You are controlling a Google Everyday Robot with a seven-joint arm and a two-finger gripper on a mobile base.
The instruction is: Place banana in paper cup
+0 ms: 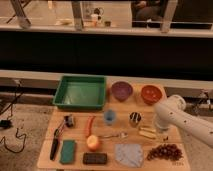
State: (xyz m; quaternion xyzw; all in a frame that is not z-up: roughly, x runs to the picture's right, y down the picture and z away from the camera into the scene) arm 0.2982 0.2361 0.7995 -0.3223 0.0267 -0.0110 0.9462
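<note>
on the pale wooden worktop (47, 150), a green tray (80, 92) sits at the back left, with a purple bowl (121, 91) and an orange bowl (151, 93) to its right. mid-row stand a light-blue cup (110, 116) and a metal cup (135, 119). the banana (147, 133) lies flat just right of the metal cup, beside the paper cup (161, 130). the white arm (187, 122) reaches in from the right, and its end effector (160, 120) hangs low over the paper cup; i cannot tell how wide it is. grapes (165, 151) and a grey cloth (129, 154) lie along the front. behind the worktop runs a dark wall under a glazed railing (75, 15), and a black cable (15, 135) trails over the speckled floor on the left.
</note>
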